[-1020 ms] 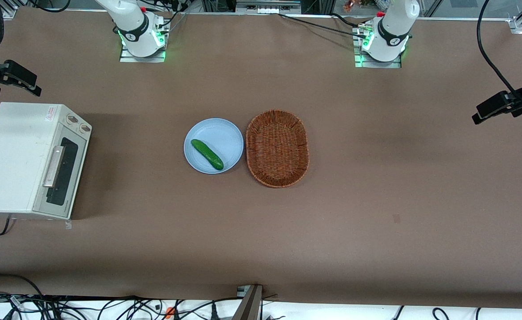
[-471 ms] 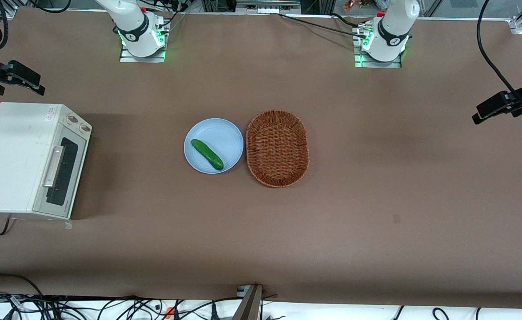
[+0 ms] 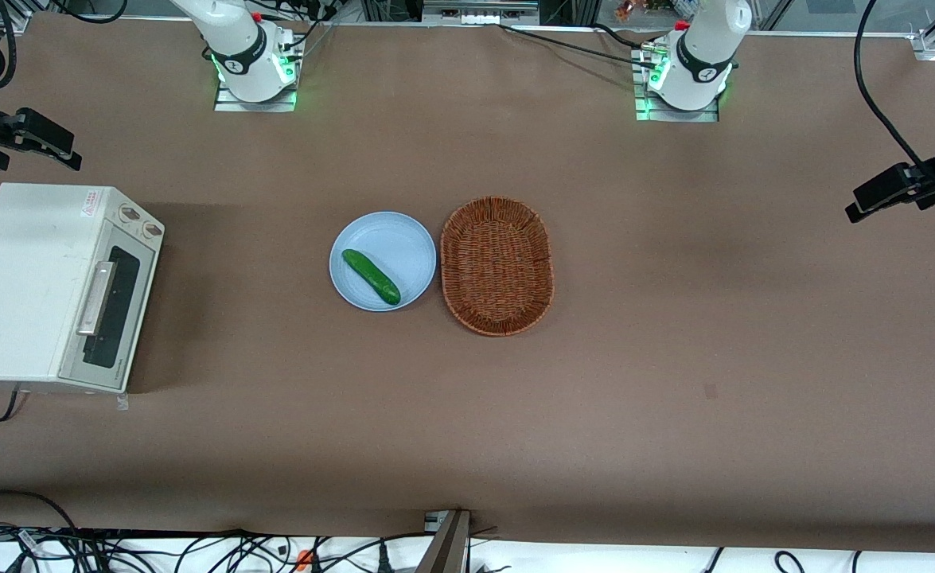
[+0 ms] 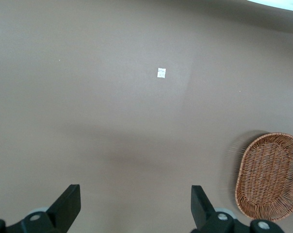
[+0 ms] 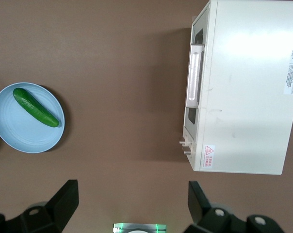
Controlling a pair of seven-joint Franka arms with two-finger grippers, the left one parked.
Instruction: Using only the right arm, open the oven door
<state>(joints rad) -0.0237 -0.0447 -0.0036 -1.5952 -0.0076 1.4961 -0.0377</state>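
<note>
The white oven [image 3: 37, 278] stands at the working arm's end of the table, and its top shows in the right wrist view [image 5: 248, 82]. The oven door [image 3: 114, 306] is shut, with its dark window and silver bar handle [image 3: 95, 298] facing the plate. Door [image 5: 199, 121] and handle [image 5: 194, 75] also show in the right wrist view. My right gripper [image 3: 31, 155] hangs high above the table, farther from the front camera than the oven and apart from it. Its fingers [image 5: 64, 199] are spread wide and hold nothing; the gripper [image 5: 132, 201] is open.
A light blue plate [image 3: 403, 239] with a green cucumber [image 3: 371, 276] lies mid-table, touching a wicker basket [image 3: 497, 265]. The plate [image 5: 20, 136] also shows in the right wrist view. Both arm bases [image 3: 254, 68] stand farthest from the front camera. Cables run along the near edge.
My right gripper still hangs high above the table near the oven. The oven door stays shut and nothing has moved.
</note>
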